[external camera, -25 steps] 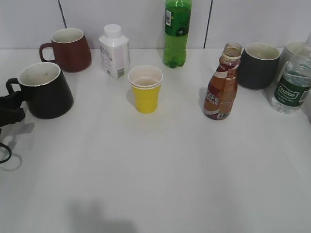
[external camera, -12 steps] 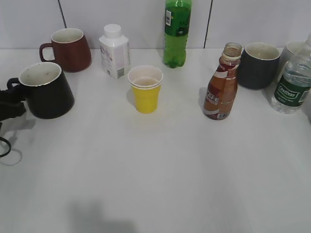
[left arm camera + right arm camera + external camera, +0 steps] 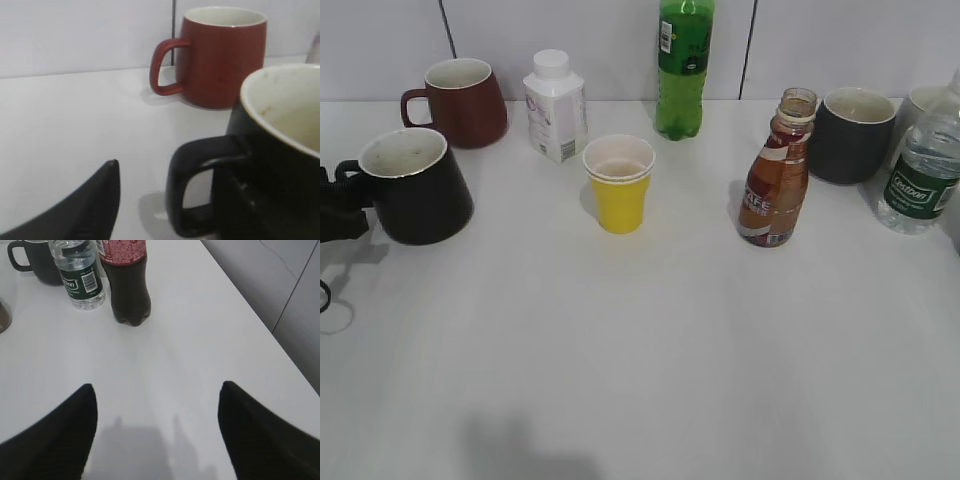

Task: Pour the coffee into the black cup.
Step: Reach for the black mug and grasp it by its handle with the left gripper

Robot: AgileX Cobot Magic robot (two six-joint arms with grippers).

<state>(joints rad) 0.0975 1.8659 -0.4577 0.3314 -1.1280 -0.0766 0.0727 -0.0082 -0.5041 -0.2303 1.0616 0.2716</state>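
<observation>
Coffee (image 3: pixel 776 180) sits uncapped at three o'clock; my left gripper (image 3: pixel 338 205) is closing at the black cup's (image 3: pixel 412 187) handle, right gripper (image 3: pixel 155 430) gapes; jerking risks tipping.

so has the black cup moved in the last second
No. The black cup has stayed in place, with the left gripper at its handle.

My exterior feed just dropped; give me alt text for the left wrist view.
A glossy black cup with a pale inside fills the lower right, its loop handle pointing left toward the camera. One dark jaw tip shows at lower left, apart from the handle. A maroon mug stands behind on the white table.
</observation>
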